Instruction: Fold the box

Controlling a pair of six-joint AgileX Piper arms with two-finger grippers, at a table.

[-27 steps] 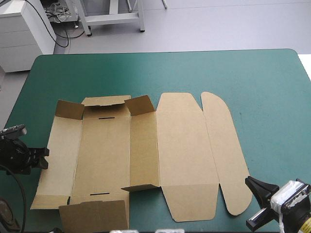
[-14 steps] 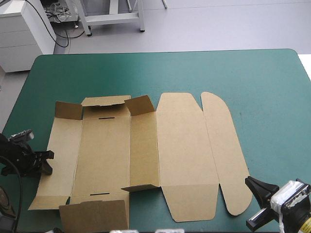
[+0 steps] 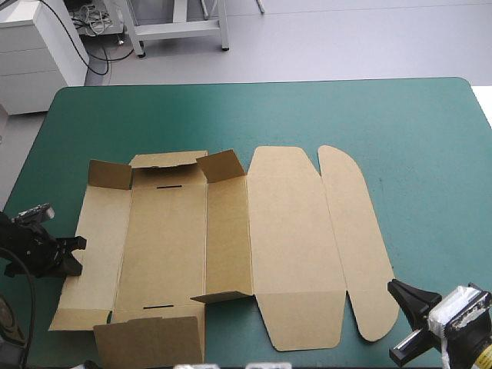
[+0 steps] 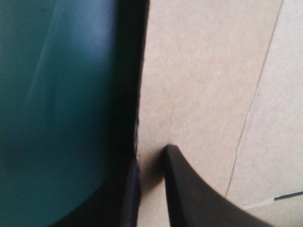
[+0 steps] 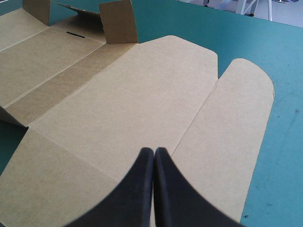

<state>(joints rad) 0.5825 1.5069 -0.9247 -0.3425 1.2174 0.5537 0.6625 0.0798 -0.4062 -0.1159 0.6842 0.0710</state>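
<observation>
Now, on the teal-green desk (image 3: pixel 430 154) the brown box (image 3: pixel 292 231) lies mostly flat, its lid panels spread rightward. The left hand (image 4: pixel 151 153) has slid in from beside it and pinches the left wall's edge, so raising that wall looks next. The right hand (image 5: pixel 154 151) waits closed and empty near the lid.

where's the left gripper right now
In the high view the left gripper is at the left side of the table, on the outer left edge of the box; its wrist view shows that edge between its fingers.
</observation>
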